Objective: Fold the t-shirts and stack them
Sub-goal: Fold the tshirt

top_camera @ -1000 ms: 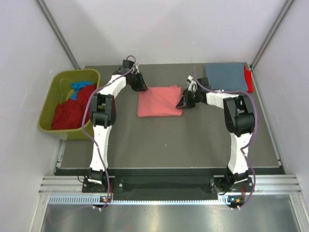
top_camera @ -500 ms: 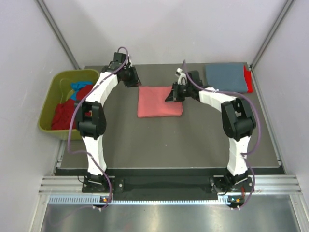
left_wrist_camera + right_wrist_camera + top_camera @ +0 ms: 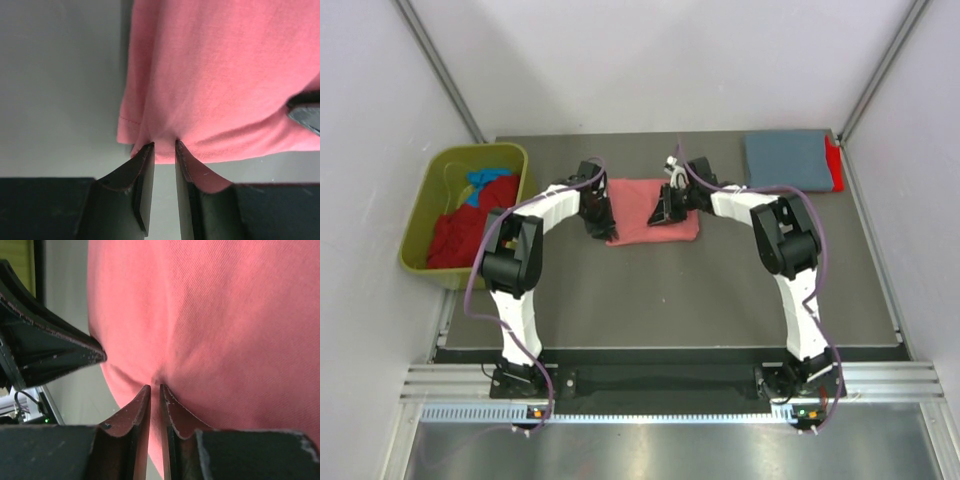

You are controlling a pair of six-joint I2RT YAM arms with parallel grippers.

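Observation:
A folded salmon-pink t-shirt (image 3: 638, 200) lies at mid-table. My left gripper (image 3: 601, 222) is at its left near corner, its jaws part open at the hem of the shirt (image 3: 210, 75). My right gripper (image 3: 664, 211) is over the shirt's right half, its jaws nearly closed against the pink cloth (image 3: 225, 315). In the right wrist view the left gripper's fingers (image 3: 45, 347) show close by at the left. A folded grey-blue t-shirt (image 3: 788, 159) lies at the back right on a red one (image 3: 834, 164). Red (image 3: 460, 235) and bright blue (image 3: 480, 181) shirts lie in the bin.
The olive-green bin (image 3: 422, 208) stands off the table's left edge. The dark table (image 3: 670, 290) is bare in front of the pink shirt. Metal frame posts run up both back corners. The right gripper's fingertip (image 3: 306, 109) shows at the right edge of the left wrist view.
The left gripper came from behind the shirt's back left corner to its left near corner. The right gripper moved left from the right edge onto the shirt. The right jaws closed; the left stayed part open.

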